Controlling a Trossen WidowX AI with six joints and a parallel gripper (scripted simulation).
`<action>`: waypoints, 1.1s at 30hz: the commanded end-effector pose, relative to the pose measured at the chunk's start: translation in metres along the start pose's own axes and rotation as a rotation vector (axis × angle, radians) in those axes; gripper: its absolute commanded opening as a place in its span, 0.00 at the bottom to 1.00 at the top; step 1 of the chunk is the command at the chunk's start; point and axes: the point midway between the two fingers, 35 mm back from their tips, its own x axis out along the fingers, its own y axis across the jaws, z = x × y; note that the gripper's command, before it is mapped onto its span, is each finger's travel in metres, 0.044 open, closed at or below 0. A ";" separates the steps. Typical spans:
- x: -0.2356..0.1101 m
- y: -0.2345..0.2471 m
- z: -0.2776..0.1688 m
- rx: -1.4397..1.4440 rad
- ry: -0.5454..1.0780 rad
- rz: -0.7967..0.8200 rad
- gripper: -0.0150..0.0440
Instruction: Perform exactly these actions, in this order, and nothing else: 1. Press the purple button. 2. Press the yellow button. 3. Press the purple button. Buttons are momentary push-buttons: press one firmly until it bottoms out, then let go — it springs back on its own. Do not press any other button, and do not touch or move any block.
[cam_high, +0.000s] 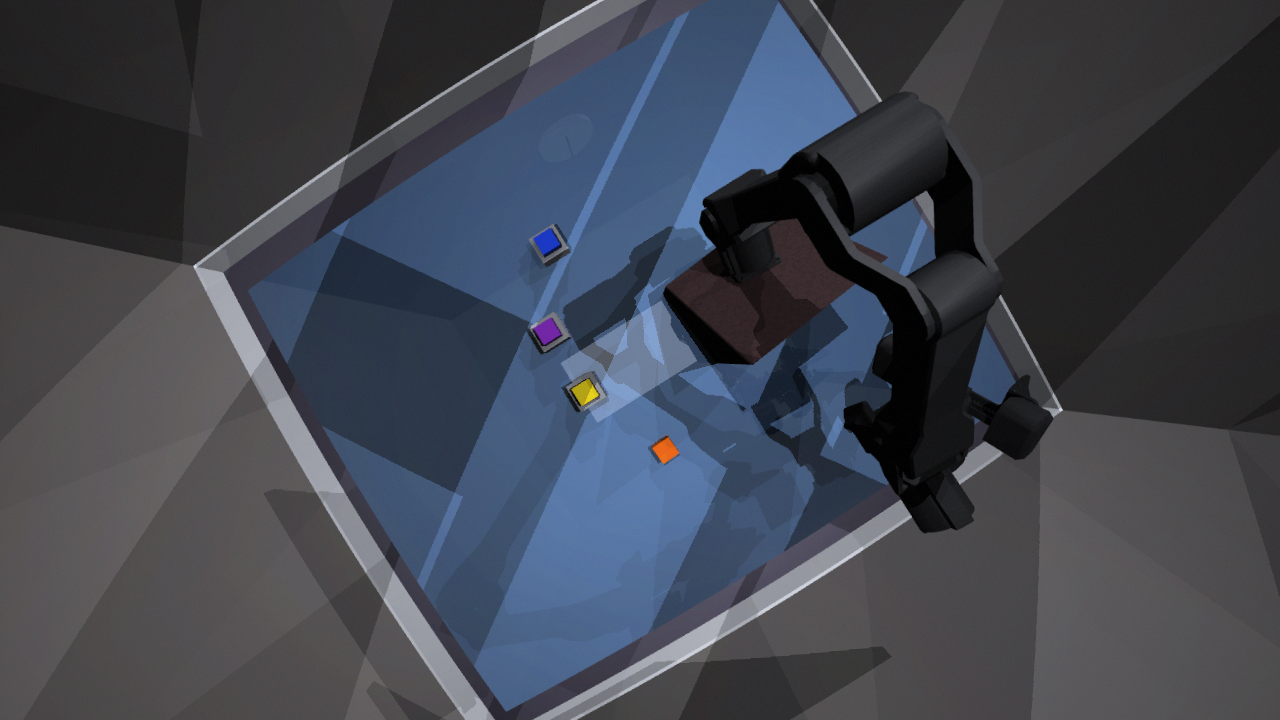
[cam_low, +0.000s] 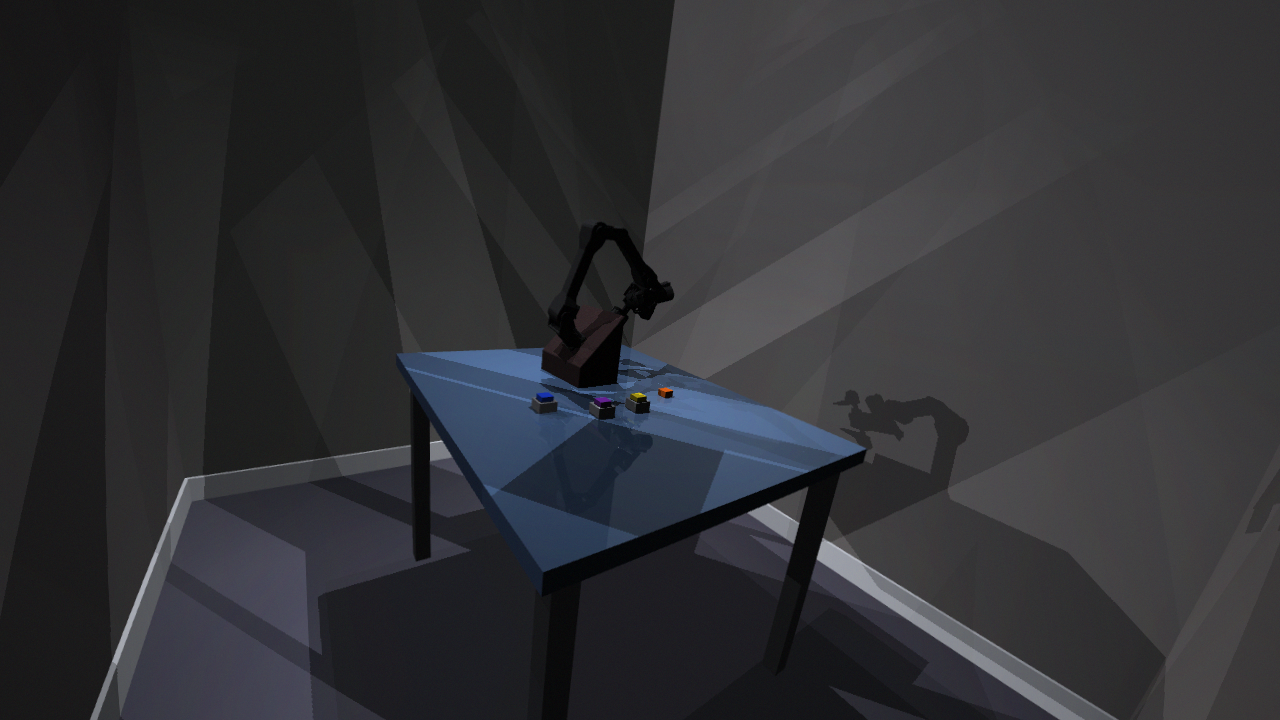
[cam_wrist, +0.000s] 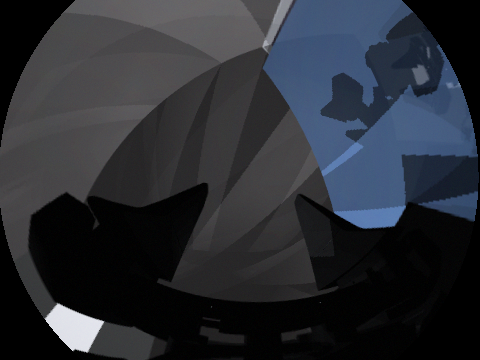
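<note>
The purple button (cam_high: 546, 332) (cam_low: 603, 402) and the yellow button (cam_high: 583, 391) (cam_low: 637, 396) sit side by side on grey bases near the middle of the blue table (cam_high: 581, 582) (cam_low: 626, 501) (cam_wrist: 400, 160). Both stand unpressed. My gripper (cam_high: 944, 519) (cam_low: 664, 291) (cam_wrist: 254, 194) is open and empty. It hangs high over the table's edge, far from both buttons. In the wrist view the wall shows between the fingers and the table's edge lies to the right.
A blue button (cam_high: 546, 241) (cam_low: 543, 396) stands in line beyond the purple one. An orange block (cam_high: 664, 450) (cam_low: 665, 392) lies close to the yellow button on the arm's side. The arm's dark brown wedge base (cam_high: 742, 313) (cam_low: 586, 353) stands at the table's back.
</note>
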 end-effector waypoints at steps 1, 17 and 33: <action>-0.003 0.001 0.001 -0.003 -0.011 0.000 0.93; -0.286 -0.081 0.032 0.096 -0.885 -0.169 0.93; -0.437 -0.316 -0.109 0.656 -1.189 -0.636 0.93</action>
